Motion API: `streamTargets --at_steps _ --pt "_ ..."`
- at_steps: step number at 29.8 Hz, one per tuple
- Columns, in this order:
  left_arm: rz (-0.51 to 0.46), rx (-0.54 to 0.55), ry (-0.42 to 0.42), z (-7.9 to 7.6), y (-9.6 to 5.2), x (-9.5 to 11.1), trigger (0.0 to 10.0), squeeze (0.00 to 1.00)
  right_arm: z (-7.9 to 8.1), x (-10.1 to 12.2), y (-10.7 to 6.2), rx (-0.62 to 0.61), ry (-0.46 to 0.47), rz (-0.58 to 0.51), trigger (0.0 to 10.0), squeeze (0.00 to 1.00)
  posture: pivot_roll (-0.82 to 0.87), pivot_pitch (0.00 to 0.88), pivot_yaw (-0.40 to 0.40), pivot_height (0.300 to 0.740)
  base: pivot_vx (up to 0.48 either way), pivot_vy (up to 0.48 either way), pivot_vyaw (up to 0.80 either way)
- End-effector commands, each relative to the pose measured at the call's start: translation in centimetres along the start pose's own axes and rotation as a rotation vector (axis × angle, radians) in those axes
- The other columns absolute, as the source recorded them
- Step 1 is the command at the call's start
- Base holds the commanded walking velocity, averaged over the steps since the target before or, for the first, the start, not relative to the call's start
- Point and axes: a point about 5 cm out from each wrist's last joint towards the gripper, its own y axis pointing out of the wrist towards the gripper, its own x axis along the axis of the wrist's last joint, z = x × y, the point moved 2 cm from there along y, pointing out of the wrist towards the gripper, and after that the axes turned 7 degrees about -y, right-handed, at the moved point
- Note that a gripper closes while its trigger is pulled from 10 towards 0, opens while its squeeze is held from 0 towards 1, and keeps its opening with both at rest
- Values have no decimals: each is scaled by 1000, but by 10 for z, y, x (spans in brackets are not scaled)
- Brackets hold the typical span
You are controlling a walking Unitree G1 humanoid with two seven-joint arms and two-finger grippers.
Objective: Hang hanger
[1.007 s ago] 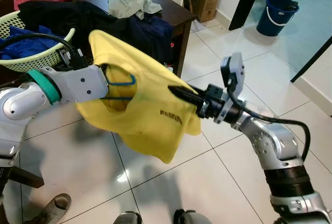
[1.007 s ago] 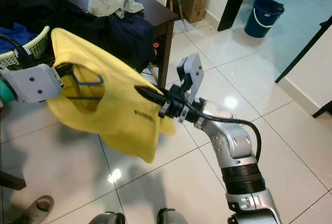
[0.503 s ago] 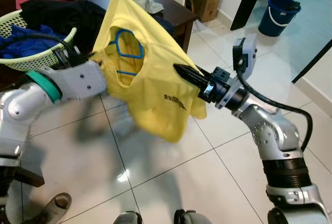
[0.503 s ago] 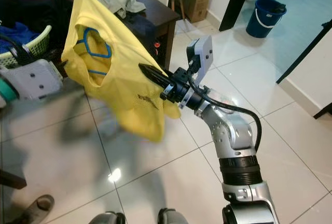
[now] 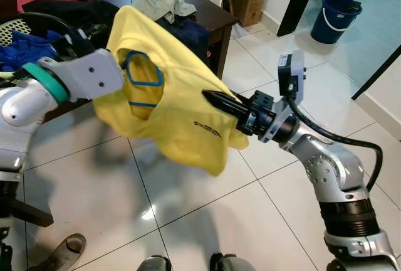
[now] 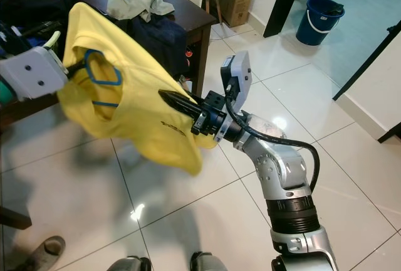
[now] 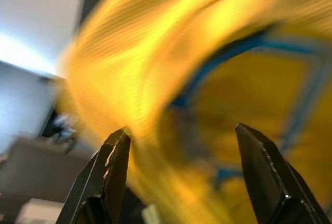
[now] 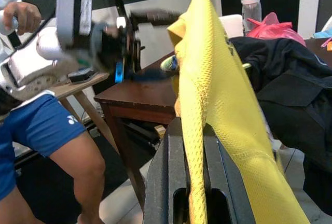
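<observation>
Nearest the robot, the right gripper (image 5: pixel 216 100) has its two black fingers (image 8: pixel 168 193) closed on a fold of the yellow mesh T-shirt (image 5: pixel 182 114), pinching the cloth flat between them and holding that side out over the white tiled floor (image 5: pixel 207 221). On the far side of the shirt from that pinch, the blue wire hanger (image 5: pixel 143 76) sits inside the neck opening, and the left gripper (image 7: pixel 179 177) is at the collar there; in its wrist view the fingers stand apart with yellow cloth and blue wire between and beyond them, so whether they truly hold the hanger is something I cannot tell. That is the main risk: if the left side is only hooked or draped, a tug from the right gripper could pull the shirt off the hanger or drop both onto the tiles. The shirt hangs slack below the two arms, so it could also snag. Beyond the shirt stands the dark wooden desk (image 5: pixel 216 17) heaped with dark clothes (image 5: pixel 182 36) and a pale green laundry basket (image 5: pixel 12 26); swinging the garment that way could catch it on the desk corner.
</observation>
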Motion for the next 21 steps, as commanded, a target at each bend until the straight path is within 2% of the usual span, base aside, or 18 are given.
streamTargets --at_steps 1,4,9,10,12,13,18,19,20,21 --pt "-15 -58 -20 -11 0 3 10000 0 5 7 2 26 -9 -34 10000 0 73 95 50 740 0 0 0" --pt "-22 -75 -26 -15 0 4 10000 0 5 8 3 30 -8 -38 10000 0 75 96 47 740 0 0 0" --pt "-20 -41 -2 -7 -1 3 10000 0 8 9 3 59 -7 -36 10000 0 77 94 41 740 0 0 0" --pt "-23 -30 0 -4 -1 4 5098 0 8 9 2 59 -9 -31 10000 0 77 92 42 740 0 0 0" --pt "-25 -24 2 -1 -1 5 4902 0 6 8 2 53 -12 -25 10000 0 78 92 42 740 0 0 0" --pt "-27 -15 5 3 -3 7 10000 0 4 6 1 40 -16 -16 10000 0 79 91 42 740 0 0 0" --pt "-22 12 24 11 -7 8 10000 0 2 2 -1 28 -14 -1 10000 0 84 87 40 740 0 0 0" --pt "5 47 42 19 -9 3 4667 0 4 2 -1 44 -9 3 10000 0 82 86 41 740 0 0 0" --pt "5 47 42 19 -9 3 4667 0 4 2 -1 44 -9 3 10000 0 82 86 41 740 0 0 0" --pt "13 56 49 21 -10 1 1490 0 5 2 -1 50 -8 4 10000 0 82 85 41 740 0 0 0"
